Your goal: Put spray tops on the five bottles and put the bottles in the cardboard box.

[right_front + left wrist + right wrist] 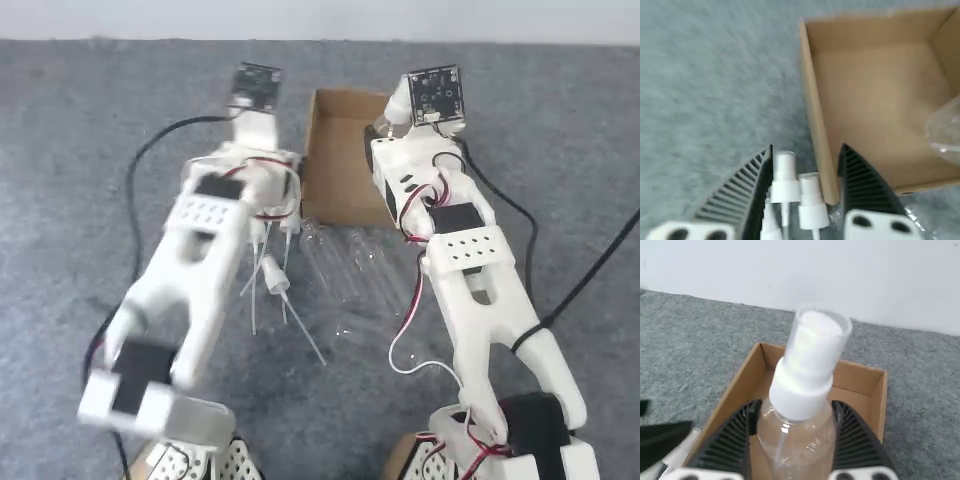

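My right gripper (pixel 796 412) is shut on a clear bottle (pixel 792 437) that has a white spray top (pixel 807 360) fitted, and holds it above the cardboard box (pixel 740 385). From above, that gripper (pixel 386 125) and bottle (pixel 396 102) hang over the box's (pixel 318 140) right side. My left gripper (pixel 806 150) is open just outside the box's left wall (pixel 815 105), its jaws on either side of two loose white spray tops (pixel 785 177). More clear bottles (pixel 320 255) lie on the carpet in front of the box, with another spray top (pixel 274 277) beside them.
Grey carpet covers the whole table. A clear bottle's edge (pixel 945 132) shows inside the box in the left wrist view. Thin dip tubes (pixel 300 330) trail from the tops toward the front. Black cables (pixel 150 150) run along both outer sides.
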Tool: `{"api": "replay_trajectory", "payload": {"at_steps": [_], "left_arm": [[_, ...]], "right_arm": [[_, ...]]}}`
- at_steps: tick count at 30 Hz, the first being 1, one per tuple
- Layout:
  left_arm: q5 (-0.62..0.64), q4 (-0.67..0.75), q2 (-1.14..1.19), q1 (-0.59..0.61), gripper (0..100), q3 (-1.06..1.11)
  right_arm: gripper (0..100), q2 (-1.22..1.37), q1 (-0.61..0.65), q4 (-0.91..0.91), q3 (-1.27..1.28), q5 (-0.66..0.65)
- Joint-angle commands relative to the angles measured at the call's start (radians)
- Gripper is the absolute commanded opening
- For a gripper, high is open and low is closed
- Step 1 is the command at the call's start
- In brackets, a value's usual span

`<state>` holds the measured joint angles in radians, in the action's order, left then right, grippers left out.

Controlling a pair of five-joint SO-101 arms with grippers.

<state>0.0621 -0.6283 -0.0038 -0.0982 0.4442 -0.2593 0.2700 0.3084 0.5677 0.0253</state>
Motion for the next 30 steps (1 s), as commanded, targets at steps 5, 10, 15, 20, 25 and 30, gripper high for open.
{"api": "replay_trajectory", "payload": {"at_steps": [5, 10, 15, 20, 25, 30], "left_arm": [[0.012, -0.034, 0.233, -0.046, 21, -0.225], [0.006, -0.041, 0.279, -0.038, 17, -0.223], [0.005, -0.124, 0.287, -0.06, 8, -0.225], [-0.02, -0.175, 0.285, -0.084, 8, -0.228], [-0.025, -0.226, 0.285, -0.086, 8, -0.225], [-0.025, -0.264, 0.284, -0.087, 5, -0.223]], "right_arm": [[0.6, -0.067, -0.008, -0.016, -0.011, 0.005], [0.6, -0.067, -0.005, -0.015, -0.011, 0.005], [0.6, -0.067, -0.008, -0.015, -0.011, 0.005], [0.6, -0.067, -0.012, -0.013, -0.009, 0.005], [0.6, -0.067, -0.013, -0.013, -0.009, 0.005], [0.6, -0.067, -0.013, -0.013, -0.009, 0.005]]}}
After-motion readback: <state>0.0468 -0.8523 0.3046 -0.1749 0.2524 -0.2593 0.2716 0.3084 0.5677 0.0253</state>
